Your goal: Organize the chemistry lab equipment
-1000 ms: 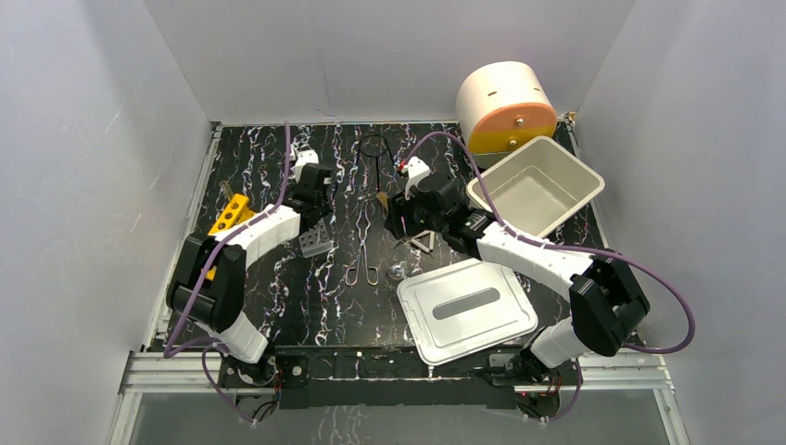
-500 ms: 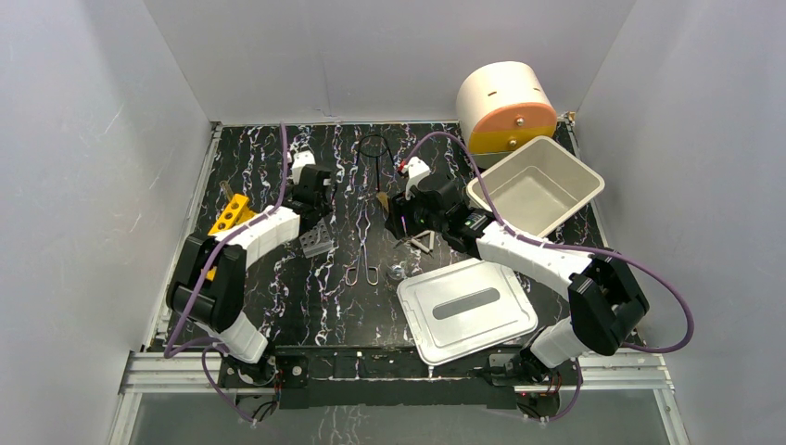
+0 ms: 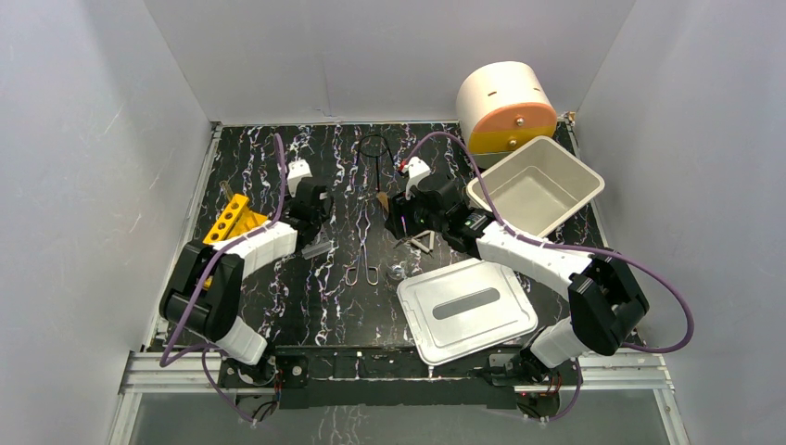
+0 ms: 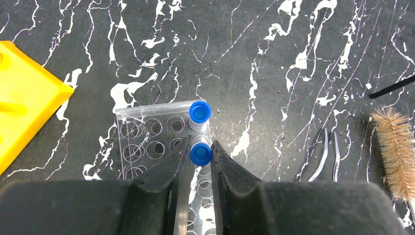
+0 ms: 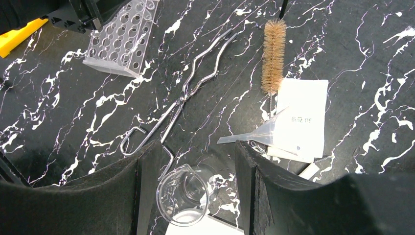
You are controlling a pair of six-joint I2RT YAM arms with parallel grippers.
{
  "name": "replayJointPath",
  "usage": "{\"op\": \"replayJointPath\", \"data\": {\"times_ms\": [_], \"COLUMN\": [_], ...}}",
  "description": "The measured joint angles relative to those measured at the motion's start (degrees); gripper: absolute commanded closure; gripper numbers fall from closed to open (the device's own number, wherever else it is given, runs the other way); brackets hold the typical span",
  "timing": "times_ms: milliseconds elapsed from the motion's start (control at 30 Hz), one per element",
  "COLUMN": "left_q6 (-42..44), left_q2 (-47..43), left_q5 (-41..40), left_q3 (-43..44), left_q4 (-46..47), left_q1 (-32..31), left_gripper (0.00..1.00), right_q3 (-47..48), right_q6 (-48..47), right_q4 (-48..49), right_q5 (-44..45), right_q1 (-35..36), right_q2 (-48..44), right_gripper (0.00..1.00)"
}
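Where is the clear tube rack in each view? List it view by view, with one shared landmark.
Top external: tube rack left of centre, beside the left gripper.
Left wrist: centre-left, running under the fingers, which pinch a blue-capped tube.
Right wrist: top left.
Shared landmark: metal tongs, lying right of the rack in all three.

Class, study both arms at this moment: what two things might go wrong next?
The left gripper is shut on a blue-capped tube standing in the clear rack; the rack may tip or drag, disturbing the second tube beside it. The right gripper hangs open over a small glass beaker with the metal tongs close by; closing may snag them.
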Motion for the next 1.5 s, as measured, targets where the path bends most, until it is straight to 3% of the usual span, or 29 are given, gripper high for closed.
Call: {"op": "replayJointPath", "data": {"times_ms": [300,667,767,900,1133,1267,1500], "left_q6": [0.7,1.1,1.6,2.0,1.8,1.1,-0.5], "left_q2": [-1.1,-0.3,0.5,0.6,0.9,0.4,-4.0], "left_q5": [-0.5,-1.9,-2.7,-2.7,-2.3,-2.3,0.3], "left_q3": [-3.8,-3.1,-2.1,-1.7,-0.8,1.6,7.1], "left_q4": [6.2,5.9,5.0,4.4,-0.8,-3.3,-9.1], "left_q1": [0.0,0.0,0.0,0.0,0.0,0.0,0.0], "left_gripper": [0.90,0.89,0.84,0.71,0.23,0.13,0.05], "right_q3": [0.0,0.3,0.5,0.5,0.5,0.5,0.5], "right_q6": [0.0,0.3,0.4,0.4,0.4,0.4,0.5], "right_q4": [-2.1,-3.1,-3.2,-3.3,-3.3,-3.3,-3.3], "right_q5": [0.0,0.0,0.0,-0.1,-0.2,-0.2,-0.1], "right_q1": [0.0,0.0,0.0,0.0,0.0,0.0,0.0], "right_q2": [0.1,1.2,1.5,2.1,2.2,2.2,2.1], "right_gripper": [0.36,0.36,0.36,0.36,0.35,0.35,0.33]}}
